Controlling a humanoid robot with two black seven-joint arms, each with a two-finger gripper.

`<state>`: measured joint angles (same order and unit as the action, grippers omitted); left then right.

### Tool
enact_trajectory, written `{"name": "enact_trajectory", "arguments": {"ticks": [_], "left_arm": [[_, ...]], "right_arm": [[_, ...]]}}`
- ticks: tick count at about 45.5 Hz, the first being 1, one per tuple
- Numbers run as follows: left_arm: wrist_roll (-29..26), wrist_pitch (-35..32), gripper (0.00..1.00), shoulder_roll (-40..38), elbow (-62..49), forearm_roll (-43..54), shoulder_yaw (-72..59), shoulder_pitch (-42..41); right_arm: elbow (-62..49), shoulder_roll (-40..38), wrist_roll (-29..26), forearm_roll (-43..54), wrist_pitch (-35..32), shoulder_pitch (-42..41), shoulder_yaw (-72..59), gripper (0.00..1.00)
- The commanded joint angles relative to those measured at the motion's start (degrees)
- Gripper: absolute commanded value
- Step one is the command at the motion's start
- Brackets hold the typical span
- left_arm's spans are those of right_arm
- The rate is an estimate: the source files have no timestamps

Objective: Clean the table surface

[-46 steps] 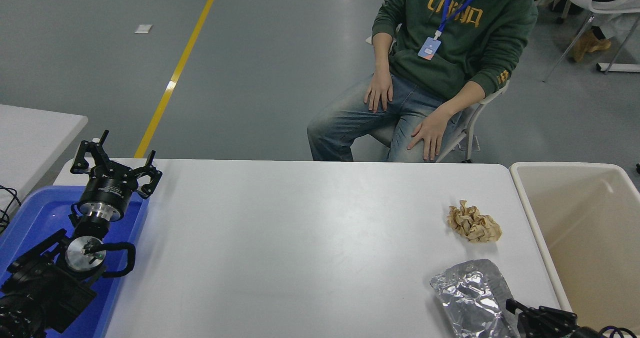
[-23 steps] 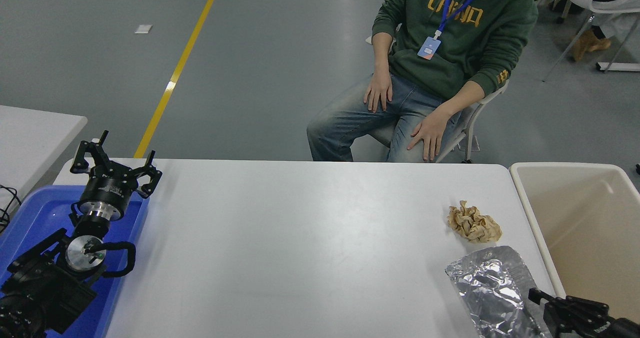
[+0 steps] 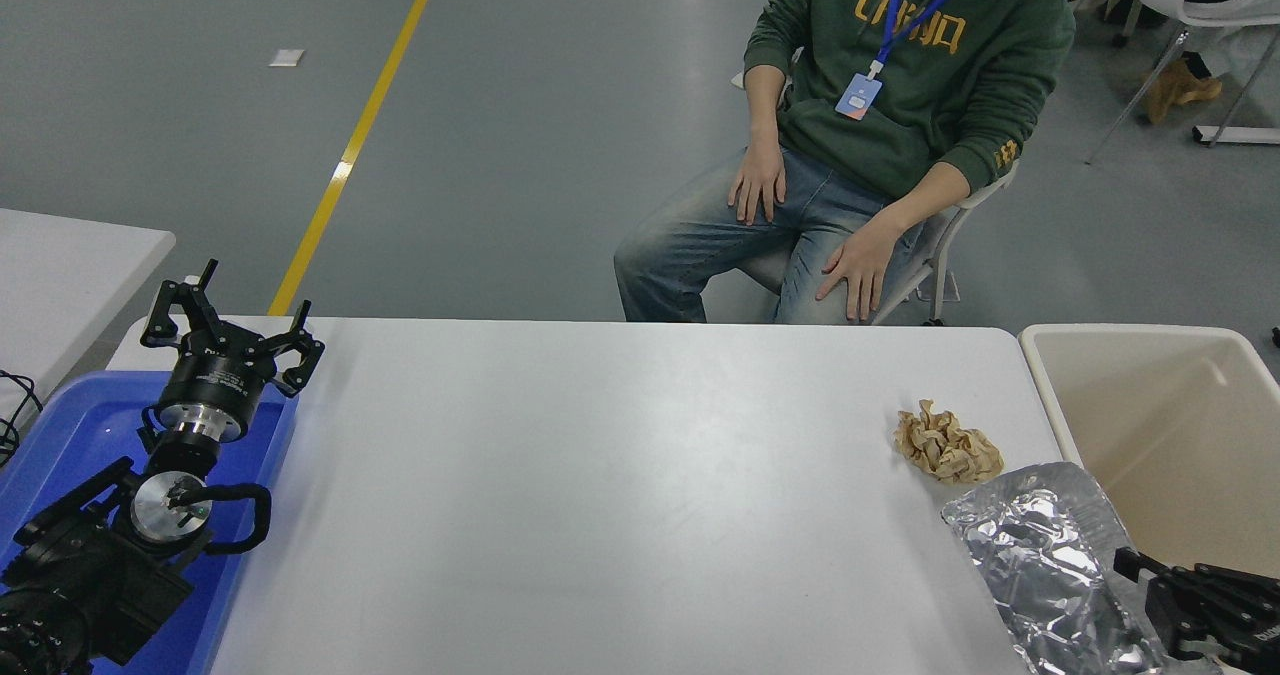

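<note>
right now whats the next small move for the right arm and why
Probably carry on rightward a little, then let go. The right gripper seems to hold the foil, which already overhangs the table edge toward the beige bin but is not fully over it. The crumpled paper is left for afterwards.

A lab or workshop hall: grey floor [image 3: 560, 155] with yellow line [image 3: 350, 145] (industrial marking), robot workbench [image 3: 600, 475].
</note>
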<state>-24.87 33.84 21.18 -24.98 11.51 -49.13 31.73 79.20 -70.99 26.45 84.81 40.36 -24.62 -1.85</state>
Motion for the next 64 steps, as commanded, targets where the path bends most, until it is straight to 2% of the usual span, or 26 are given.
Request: {"name": "enact_trajectory", "arguments": {"ticks": [1, 15, 25, 31, 48, 64], "left_arm": [[0.00, 0.00, 1.00, 0.00, 0.02, 0.00, 0.00, 0.00], [0.00, 0.00, 1.00, 0.00, 0.02, 0.00, 0.00, 0.00], [0.00, 0.00, 1.00, 0.00, 0.02, 0.00, 0.00, 0.00], [0.00, 0.00, 1.00, 0.00, 0.02, 0.00, 0.00, 0.00], [0.00, 0.00, 1.00, 0.00, 0.02, 0.00, 0.00, 0.00], [0.00, 0.00, 1.00, 0.00, 0.02, 0.00, 0.00, 0.00]], "right_arm": [[0.16, -3.27, 2.73, -3.15, -3.97, -3.42, 0.44, 0.00], [0.25, -7.49, 7.47, -9.21, -12.23, -9.83, 0.88, 0.00], [-0.63, -9.77, 9.59, -20.11, -27.69, -18.97, 0.97, 0.00], [-2.12, -10.92, 9.94, -22.67, -33.59, -23.54, 0.97, 0.00], [-13.89, -6.18, 10.29, -26.18, -36.50, -24.60, 0.79, 0.00], [-29.71, 5.25, 11.52, -30.57, -37.37, -22.41, -0.17, 0.00]]}}
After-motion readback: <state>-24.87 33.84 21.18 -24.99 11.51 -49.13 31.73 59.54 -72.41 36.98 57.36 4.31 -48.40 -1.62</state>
